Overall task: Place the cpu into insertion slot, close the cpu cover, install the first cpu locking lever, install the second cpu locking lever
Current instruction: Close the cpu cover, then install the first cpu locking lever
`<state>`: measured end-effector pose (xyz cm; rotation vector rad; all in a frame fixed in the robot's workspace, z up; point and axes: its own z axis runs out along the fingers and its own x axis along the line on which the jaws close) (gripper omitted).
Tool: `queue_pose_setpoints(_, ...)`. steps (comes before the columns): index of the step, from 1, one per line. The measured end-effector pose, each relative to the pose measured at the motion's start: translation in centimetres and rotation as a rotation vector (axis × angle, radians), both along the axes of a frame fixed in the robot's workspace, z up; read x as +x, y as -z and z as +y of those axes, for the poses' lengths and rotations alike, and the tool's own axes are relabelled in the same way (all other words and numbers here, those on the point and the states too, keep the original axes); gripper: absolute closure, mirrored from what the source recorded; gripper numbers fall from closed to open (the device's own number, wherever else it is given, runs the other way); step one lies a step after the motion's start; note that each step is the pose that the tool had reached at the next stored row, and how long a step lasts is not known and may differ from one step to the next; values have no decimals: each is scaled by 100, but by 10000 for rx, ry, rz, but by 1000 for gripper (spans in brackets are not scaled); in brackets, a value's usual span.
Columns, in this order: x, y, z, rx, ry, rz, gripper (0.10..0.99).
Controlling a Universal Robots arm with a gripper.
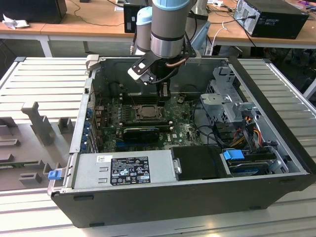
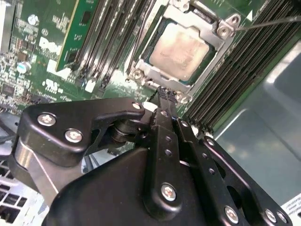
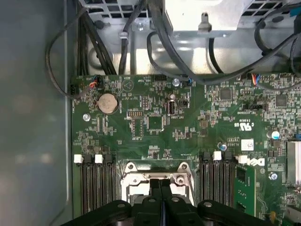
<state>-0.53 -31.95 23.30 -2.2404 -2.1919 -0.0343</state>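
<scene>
The cpu [image 2: 178, 49], a pale silvery square, lies flat in the insertion slot [image 1: 146, 111] on the green motherboard. The cpu cover [image 2: 149, 74], a silvery metal frame, lies down around the chip. A thin metal lever [image 2: 268, 22] runs away from one corner of the socket. My gripper [image 2: 163, 94] is shut with its two black fingers pressed together and nothing visible between them. Its tips are at the socket's edge, just beside the cover frame [image 3: 157, 170]. In the exterior view the gripper [image 1: 163, 94] hangs just behind the socket, inside the open computer case.
Rows of black memory slots [image 2: 108, 42] flank the socket on both sides. A long black finned block [image 1: 140, 132] lies in front of it. The power supply [image 1: 123, 168], the drive cage [image 1: 229, 101], loose cables [image 3: 155, 42] and the case walls [image 3: 33, 117] close in around the board.
</scene>
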Motion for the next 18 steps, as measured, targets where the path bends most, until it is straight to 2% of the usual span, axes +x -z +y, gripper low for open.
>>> queue_pose_setpoints(3,-115,23,0,0,-30,82,980)
queue_pose_setpoints(5,-121,40,0,-1,-264,98,980)
queue_pose_setpoints(8,-155,65,0,-3,-517,112,980)
queue_pose_setpoints(10,-207,67,0,-2,-528,112,980)
queue_pose_setpoints(18,-303,68,0,-3,-528,112,980)
